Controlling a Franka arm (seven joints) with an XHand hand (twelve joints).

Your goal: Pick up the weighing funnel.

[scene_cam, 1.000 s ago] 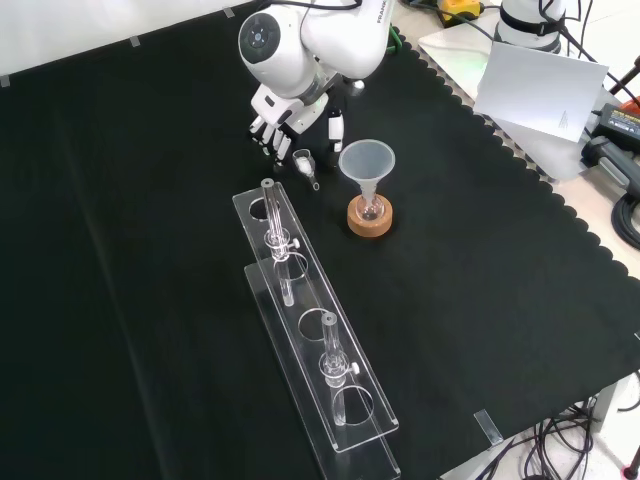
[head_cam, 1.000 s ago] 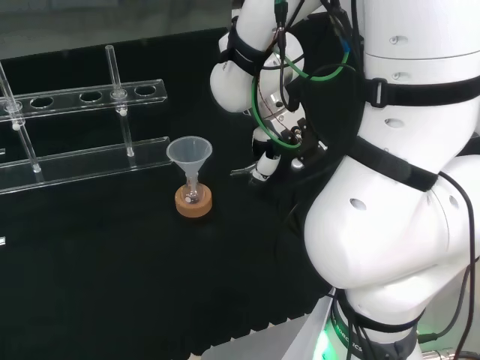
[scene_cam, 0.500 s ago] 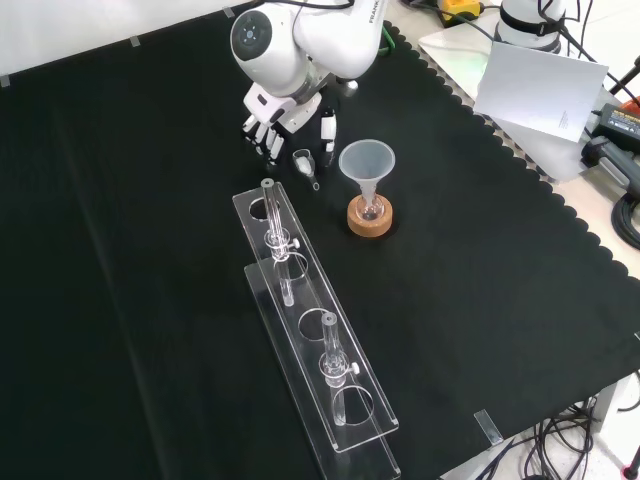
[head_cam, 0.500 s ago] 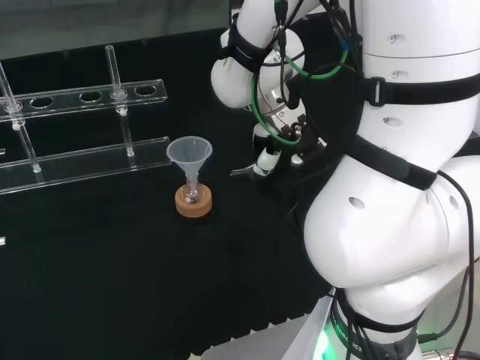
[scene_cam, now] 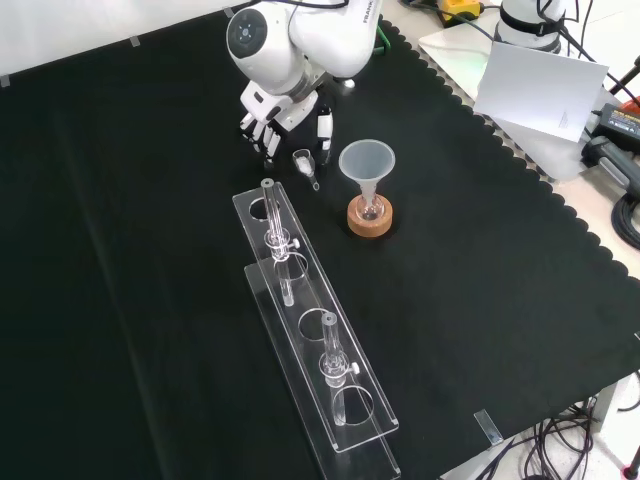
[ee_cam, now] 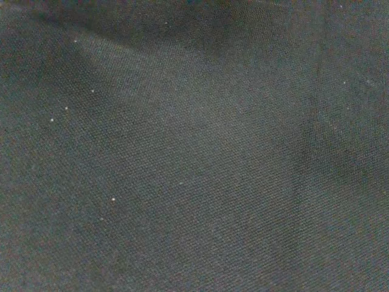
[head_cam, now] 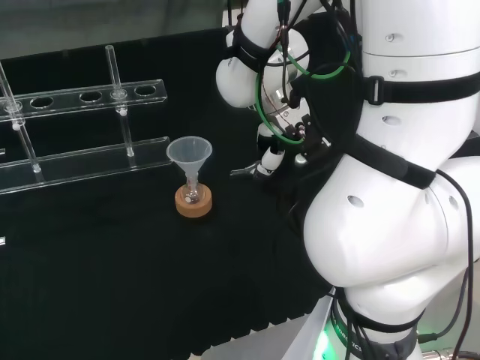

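**Surface and room.** A black cloth [scene_cam: 120,250] with a scalloped edge is covering the bench. Beyond that edge, at the front view's upper right, a white sheet [scene_cam: 540,85] and some cables [scene_cam: 620,215] are lying. The wrist view is looking straight at the cloth's bare weave [ee_cam: 194,158].

**Ware.** A clear test tube rack [scene_cam: 310,340] is lying lengthwise down the middle of the front view. In the head view it is standing at the far left [head_cam: 82,97]. The funnel [scene_cam: 367,160] is standing mouth up with its stem in a small flask [scene_cam: 370,207] on a cork ring [scene_cam: 370,222].

**Hand and task piece.**
- Front view: the hand [scene_cam: 283,106] is hanging low over the cloth, with its fingers [scene_cam: 258,128] and thumb [scene_cam: 323,124] spread apart and gripping nothing.
- The weighing funnel [scene_cam: 304,160] is lying on the cloth just below the gap between them, between the rack's upper end and the funnel.
- Head view: the arm's white links are covering much of the hand [head_cam: 270,154]. The weighing funnel [head_cam: 241,172] is lying at the thumb's tip, to the right of the funnel [head_cam: 190,150].
- Whether the thumb is touching the piece cannot be told.
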